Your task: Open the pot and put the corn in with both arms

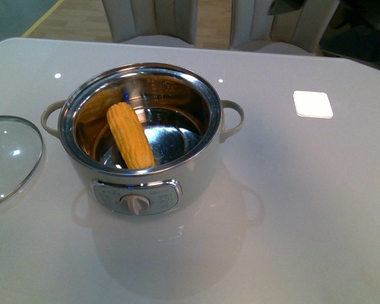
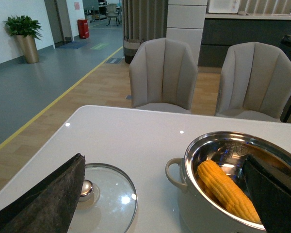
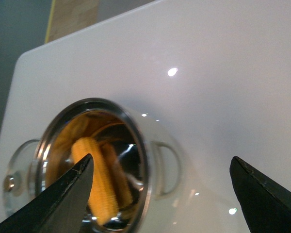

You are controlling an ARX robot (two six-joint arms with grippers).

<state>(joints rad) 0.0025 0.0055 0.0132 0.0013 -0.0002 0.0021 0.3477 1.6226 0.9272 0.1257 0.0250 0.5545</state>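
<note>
Already the yellow tapered corn cob (image 1: 130, 135) lies inside the large round cream-white electric pot (image 1: 196, 166), leaning on the shiny steel wall, with its lower end toward the side of the dial knob (image 1: 137, 204) and its upper end toward the far left of the bowl. The round glass lid with steel rim (image 1: 9, 158) rests flat on the white glossy table (image 1: 316, 209), just beside the left loop handle of the pot and apart from it. So, in my judgement, both parts of the task look done: the pot is open and the corn is in it.

Only the right arm appears in the front view. In the right wrist view the right gripper (image 3: 167, 191) hangs above the pot with its two black fingers spread wide, and nothing is between them. In the left wrist view the left gripper (image 2: 165, 199) is also spread and empty, one finger (image 2: 48, 199) over the lid side and the other before the pot rim.

I think the step in hand is the retreat after the release. The next move calls for the right gripper to close again. A small white square pad (image 1: 313, 104) lies well apart on the right side.
</note>
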